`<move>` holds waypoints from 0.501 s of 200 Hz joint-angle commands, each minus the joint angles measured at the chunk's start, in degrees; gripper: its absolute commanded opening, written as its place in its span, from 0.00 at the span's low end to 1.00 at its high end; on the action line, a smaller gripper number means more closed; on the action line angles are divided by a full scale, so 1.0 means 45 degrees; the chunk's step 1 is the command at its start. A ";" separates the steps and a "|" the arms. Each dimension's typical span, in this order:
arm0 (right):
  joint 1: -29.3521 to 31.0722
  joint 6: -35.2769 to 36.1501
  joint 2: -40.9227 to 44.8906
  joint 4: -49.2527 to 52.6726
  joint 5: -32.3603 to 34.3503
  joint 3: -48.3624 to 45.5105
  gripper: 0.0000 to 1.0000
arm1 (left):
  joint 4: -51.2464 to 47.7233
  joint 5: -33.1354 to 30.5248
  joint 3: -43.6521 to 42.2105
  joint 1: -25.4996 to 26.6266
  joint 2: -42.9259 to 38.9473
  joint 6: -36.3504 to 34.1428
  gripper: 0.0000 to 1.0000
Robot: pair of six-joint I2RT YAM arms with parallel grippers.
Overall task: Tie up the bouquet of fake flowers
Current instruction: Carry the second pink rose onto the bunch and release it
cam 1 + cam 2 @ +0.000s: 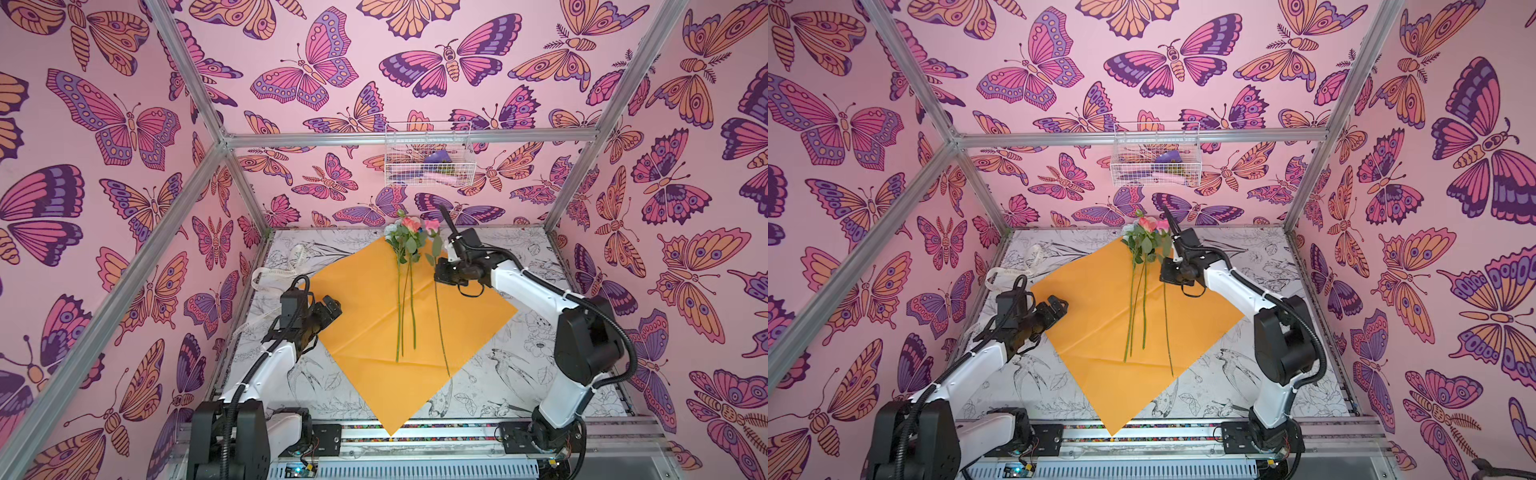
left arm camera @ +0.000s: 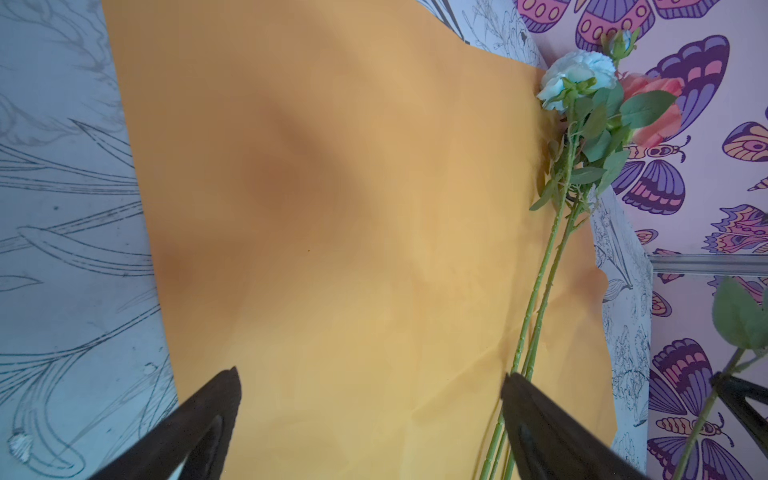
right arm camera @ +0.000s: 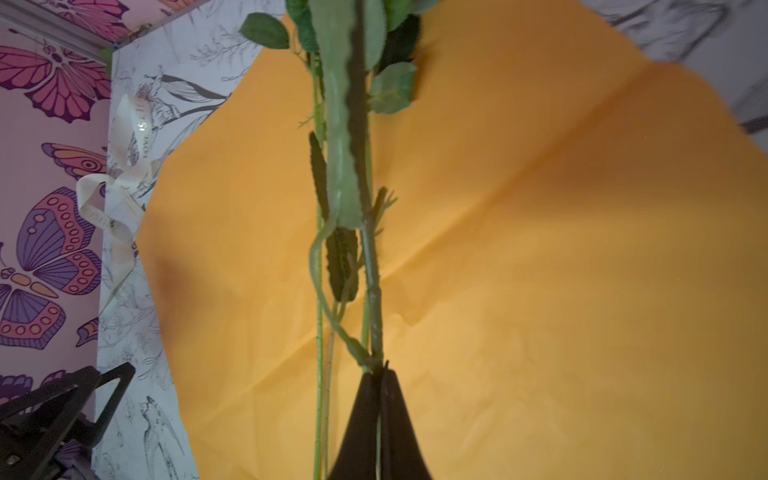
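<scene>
Inside a booth papered with pink butterfly walls, two white and black robot arms reach over a table [image 1: 498, 374] printed with black line drawings of plants and birds. An orange paper sheet [image 1: 374, 316] lies flat and open in the middle of both top views, turned like a diamond, with its lowest corner hanging over the table's near edge.

The fake flowers [image 1: 405, 249] are not yet bundled. Three of them lie side by side on the sheet, their pale and pink heads at the sheet's upper corner and their thin green stems running down toward the centre of the frame.

Just right of them, the right gripper [image 1: 438, 274] is pinched tight on the stem of a fourth, a pink rose [image 1: 432, 225], gripping just below its leaves. The right wrist view shows the stem [image 3: 376, 299] clamped between the closed tips. I cannot tell whether its long lower stem rests on the paper.

The left gripper [image 1: 332, 305] hangs over the sheet's left corner, spread wide and holding nothing.

A cream ribbon [image 1: 274, 274] lies on the table at centre left, just beyond the sheet. A white wire basket [image 1: 428, 153] hangs on the back wall.
</scene>
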State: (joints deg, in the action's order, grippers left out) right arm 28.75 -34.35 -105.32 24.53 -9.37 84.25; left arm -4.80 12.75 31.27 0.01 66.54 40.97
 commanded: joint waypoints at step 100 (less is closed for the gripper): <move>0.1010 -0.1216 -0.4431 -0.0165 0.1413 0.4753 0.00 | -0.0162 0.0603 -0.0171 -0.0061 -0.0059 -0.0139 1.00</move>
State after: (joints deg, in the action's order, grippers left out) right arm 32.84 -38.81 -122.63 22.98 -6.22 101.89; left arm -4.78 14.20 31.24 0.01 66.50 40.97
